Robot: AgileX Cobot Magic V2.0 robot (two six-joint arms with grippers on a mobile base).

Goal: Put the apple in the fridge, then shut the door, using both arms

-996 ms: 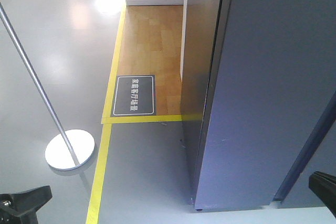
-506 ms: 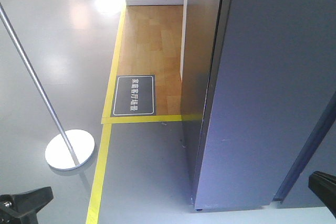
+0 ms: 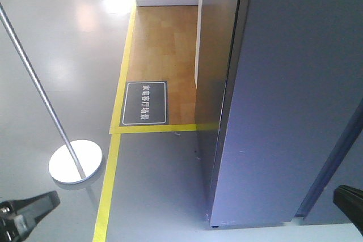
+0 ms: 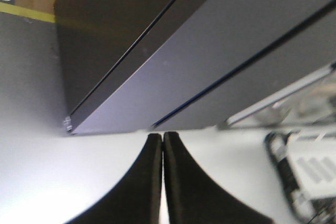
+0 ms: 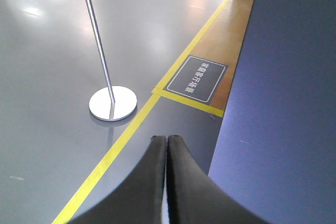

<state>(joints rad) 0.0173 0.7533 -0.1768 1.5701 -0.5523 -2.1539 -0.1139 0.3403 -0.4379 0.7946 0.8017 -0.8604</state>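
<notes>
While the fridge [image 3: 295, 100] fills the right of the front view with its door [image 4: 173, 72] shut, both the left gripper [image 4: 162, 139] and right gripper [image 5: 166, 141] are seen pressed together, empty. The apple cannot be seen.

The left end effector [image 4: 161, 145] has two matte black fingers [image 4: 142, 182] with smooth, unmarked surfaces. Each finger is broad at the base and curves inward to a narrow, flat-ended tip. The inner faces are straight; the outer faces are concave.

The right end effector [image 5: 166, 148] is of identical build: two matte black fingers [image 5: 186, 192], wide at the base, tapering to slim tips, no visible screws or labels.

In the front-facing view, a black wedge-shaped part [image 3: 31, 209] with a small round fitting appears at the lower left corner, and a second black angular part [image 3: 349, 198] at the lower right edge.
</notes>
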